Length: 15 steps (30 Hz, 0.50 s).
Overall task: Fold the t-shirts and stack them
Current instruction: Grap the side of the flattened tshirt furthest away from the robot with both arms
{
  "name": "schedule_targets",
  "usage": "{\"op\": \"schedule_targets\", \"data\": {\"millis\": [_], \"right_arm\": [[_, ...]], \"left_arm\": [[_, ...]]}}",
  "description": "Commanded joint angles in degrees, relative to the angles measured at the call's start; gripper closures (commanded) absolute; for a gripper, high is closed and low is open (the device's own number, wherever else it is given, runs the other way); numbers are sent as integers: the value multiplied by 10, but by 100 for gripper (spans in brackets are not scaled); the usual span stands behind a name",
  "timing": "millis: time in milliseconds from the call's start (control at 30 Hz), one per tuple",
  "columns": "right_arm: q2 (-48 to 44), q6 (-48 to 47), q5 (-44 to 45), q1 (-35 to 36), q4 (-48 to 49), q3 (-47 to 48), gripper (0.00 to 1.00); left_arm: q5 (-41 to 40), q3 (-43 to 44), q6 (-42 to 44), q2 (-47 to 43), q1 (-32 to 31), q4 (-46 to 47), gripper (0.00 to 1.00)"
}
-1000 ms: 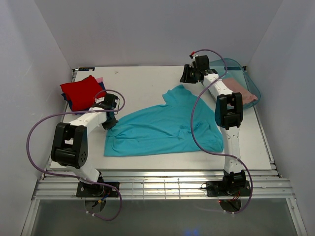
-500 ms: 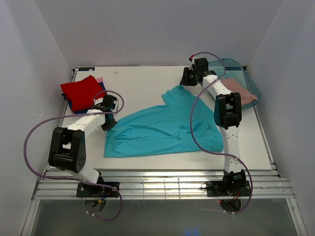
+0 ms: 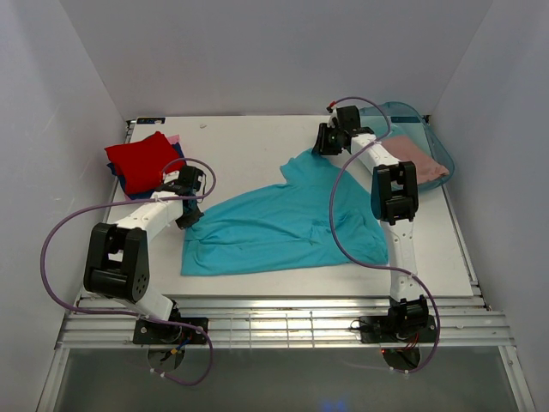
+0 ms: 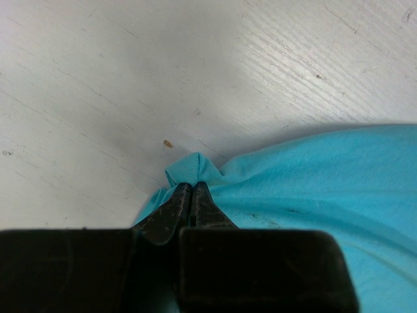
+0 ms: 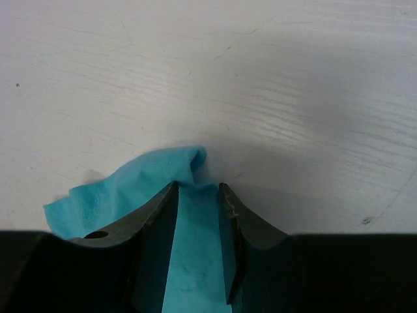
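**A:** How much of the teal t-shirt (image 4: 326,189) does the left wrist view give?

**B:** One corner. The rest runs off the right edge and under the black body of the left claw (image 4: 190,186).

**A:** And the right wrist view?

**B:** The cloth vanishes behind the right claw (image 5: 198,186). Whether its fingers (image 5: 159,222) press it, I cannot tell.

**A:** The stack from above?

**B:** The red t-shirt (image 3: 140,157) covers it. Only slivers of the dark blue t-shirt (image 3: 126,184) and the pink t-shirt (image 3: 174,138) show. The right arm (image 3: 396,193) hides part of the dusty-pink t-shirt (image 3: 425,159) in the tub (image 3: 443,151).
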Motion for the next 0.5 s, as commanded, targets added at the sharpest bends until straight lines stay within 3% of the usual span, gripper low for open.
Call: {"op": "schedule_targets", "data": {"millis": [0,233,300,367,467], "right_arm": [[7,-3,-13,10,1,8,64],[15,-2,-21,15,2,24,69],[18,0,-23,15,2,31,74],[17,-3,-24,16,4,31,92],[8,-9,-22,16,7,24,92]], "left_arm": [[-10,2,-1,-20,3,-2,92],[-6,3,-1,-10,3,-2,92],[-6,0,-2,-10,3,-2,92],[-6,-1,-2,-10,3,-2,92],[-9,-1,-1,-11,3,-1,92]]}}
